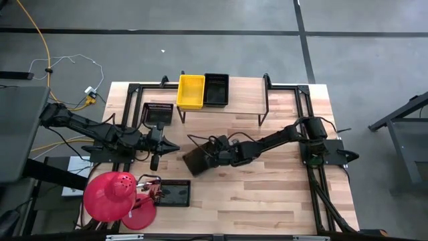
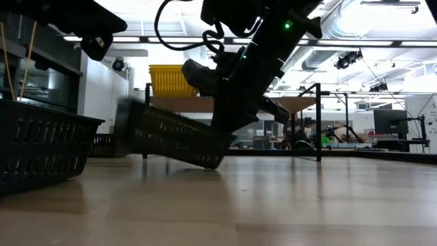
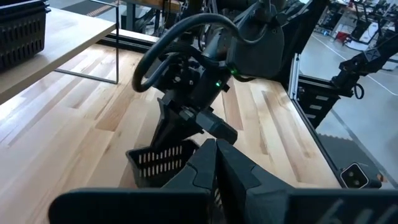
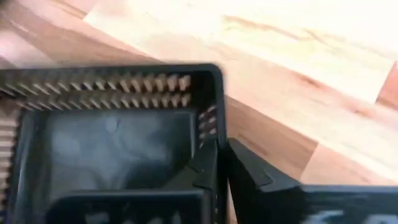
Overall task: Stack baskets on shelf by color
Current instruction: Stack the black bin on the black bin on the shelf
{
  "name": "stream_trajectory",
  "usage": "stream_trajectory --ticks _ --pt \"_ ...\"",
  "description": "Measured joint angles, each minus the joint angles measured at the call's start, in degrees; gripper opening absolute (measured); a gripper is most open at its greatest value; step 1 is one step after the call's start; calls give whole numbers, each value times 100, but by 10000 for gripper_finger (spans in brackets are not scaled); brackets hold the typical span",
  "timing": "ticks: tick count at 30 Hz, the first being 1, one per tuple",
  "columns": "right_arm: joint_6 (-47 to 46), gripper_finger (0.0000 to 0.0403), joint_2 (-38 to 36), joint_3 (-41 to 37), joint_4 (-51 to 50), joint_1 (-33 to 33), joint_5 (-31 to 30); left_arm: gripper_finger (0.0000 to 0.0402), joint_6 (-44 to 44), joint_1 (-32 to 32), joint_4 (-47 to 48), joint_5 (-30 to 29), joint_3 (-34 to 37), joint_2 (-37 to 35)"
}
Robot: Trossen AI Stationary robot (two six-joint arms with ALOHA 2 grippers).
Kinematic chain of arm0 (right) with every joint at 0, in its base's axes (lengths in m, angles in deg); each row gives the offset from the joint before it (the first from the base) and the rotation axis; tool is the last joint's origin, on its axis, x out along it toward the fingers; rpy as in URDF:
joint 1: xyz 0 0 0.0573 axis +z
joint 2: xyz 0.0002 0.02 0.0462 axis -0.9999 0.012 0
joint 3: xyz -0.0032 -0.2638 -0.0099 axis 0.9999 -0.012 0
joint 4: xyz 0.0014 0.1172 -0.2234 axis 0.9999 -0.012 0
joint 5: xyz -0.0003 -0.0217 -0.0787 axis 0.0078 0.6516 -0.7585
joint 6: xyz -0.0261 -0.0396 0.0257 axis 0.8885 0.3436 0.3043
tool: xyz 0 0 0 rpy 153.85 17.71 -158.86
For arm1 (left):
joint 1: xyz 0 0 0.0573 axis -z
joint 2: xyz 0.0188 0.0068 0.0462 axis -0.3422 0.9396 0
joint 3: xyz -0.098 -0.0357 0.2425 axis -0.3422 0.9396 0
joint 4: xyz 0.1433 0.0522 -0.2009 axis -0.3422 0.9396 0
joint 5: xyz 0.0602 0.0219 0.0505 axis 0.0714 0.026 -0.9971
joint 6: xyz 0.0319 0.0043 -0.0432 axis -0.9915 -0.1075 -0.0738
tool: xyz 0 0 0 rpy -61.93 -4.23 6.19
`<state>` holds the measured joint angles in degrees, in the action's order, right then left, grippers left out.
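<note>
The right gripper [image 1: 208,158] sits over the middle of the table, its two dark fingers pinched tight on one wall of a black perforated plastic basket [image 1: 195,161], one finger inside [image 4: 202,165] and one outside the rim. In the low view this black basket [image 2: 171,140] hangs tilted, its other end raised and its gripped end low near the tabletop; whether it touches the wood cannot be told. Its sides are rows of narrow vertical slots under a plain rim, with a smooth solid floor.

Just to its left the left gripper [image 1: 171,146] hovers, fingers brought together into a point, holding nothing.

On the far side stands the light wood shelf on thin black legs [image 1: 244,92], carrying a bright yellow plastic basket [image 1: 190,91] touching another black basket [image 1: 216,90] on its right. A third black basket [image 1: 158,112] rests left of the shelf, a fourth [image 1: 174,193] at the near edge beside a red dome-shaped object [image 1: 110,195].
</note>
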<state>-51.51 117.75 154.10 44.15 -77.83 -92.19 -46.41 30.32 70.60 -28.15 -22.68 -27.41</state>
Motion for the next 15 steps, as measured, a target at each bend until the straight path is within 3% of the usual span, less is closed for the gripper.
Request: stream_trajectory --ticks 6,15 --pt "647 6 -423 0 -524 2 -150 0 2 0 -1 2 -1 0" --pt "2599 3 -2060 0 -1334 107 -395 0 -129 0 2 -9 -1 0"
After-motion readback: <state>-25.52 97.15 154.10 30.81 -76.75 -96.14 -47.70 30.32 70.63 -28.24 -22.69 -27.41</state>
